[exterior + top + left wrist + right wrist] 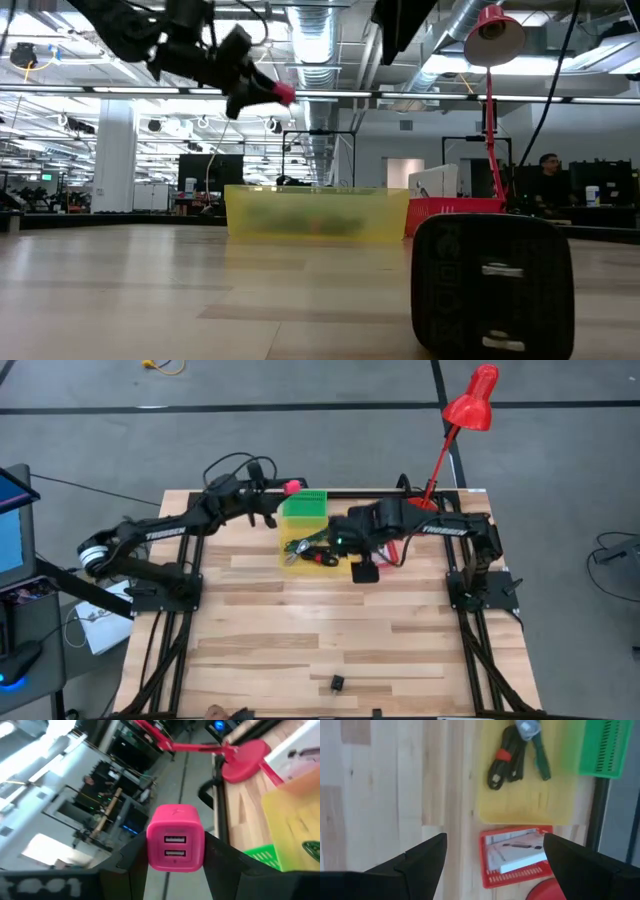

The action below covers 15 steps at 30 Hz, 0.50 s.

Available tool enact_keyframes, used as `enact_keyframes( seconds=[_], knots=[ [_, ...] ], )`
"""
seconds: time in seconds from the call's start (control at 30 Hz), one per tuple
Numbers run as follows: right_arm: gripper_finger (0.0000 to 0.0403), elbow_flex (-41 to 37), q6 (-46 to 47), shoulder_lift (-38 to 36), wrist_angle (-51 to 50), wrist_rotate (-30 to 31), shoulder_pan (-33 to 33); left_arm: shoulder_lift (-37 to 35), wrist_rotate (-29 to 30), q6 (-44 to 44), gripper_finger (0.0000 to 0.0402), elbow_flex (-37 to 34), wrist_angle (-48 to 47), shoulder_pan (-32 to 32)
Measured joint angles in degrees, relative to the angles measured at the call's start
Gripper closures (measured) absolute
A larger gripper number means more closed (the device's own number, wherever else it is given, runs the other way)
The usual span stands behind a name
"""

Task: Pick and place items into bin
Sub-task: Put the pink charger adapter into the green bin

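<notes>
Two matte black jointed arms: the left arm [160, 532] carries white lettering along its link, a white collar at its elbow and looping black cables; the right arm [440, 526] bears matching white lettering.

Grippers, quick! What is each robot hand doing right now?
Left gripper: closed on the pink charger, held up in the air.
Right gripper: open, holding nothing, above the yellow bin.
</notes>
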State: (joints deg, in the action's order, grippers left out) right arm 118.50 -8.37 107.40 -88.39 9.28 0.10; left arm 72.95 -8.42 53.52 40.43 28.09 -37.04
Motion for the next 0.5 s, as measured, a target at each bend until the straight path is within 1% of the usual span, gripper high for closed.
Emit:
enact_keyframes(
  seconds=[0.13,0.27,0.5],
  knots=[
    [0.0077,-0.07,-1.33,-0.95,0.66,-1.79,-3.05,6.64,-0.54,0.06,0.0262,3.19,-0.49,-0.67],
    [0.0077,-0.02,-2.77,-1.31,0.77,-2.36,-5.2,12.62,-0.57,0.04,0.0262,6.92,-0.59,-1.37],
    [0.0077,-0.02,-5.33,-1.38,0.56,-5.14,-8.03,20.38,-0.19,0.73,0.0262,11.79,-4.94,-3.37]
  ],
)
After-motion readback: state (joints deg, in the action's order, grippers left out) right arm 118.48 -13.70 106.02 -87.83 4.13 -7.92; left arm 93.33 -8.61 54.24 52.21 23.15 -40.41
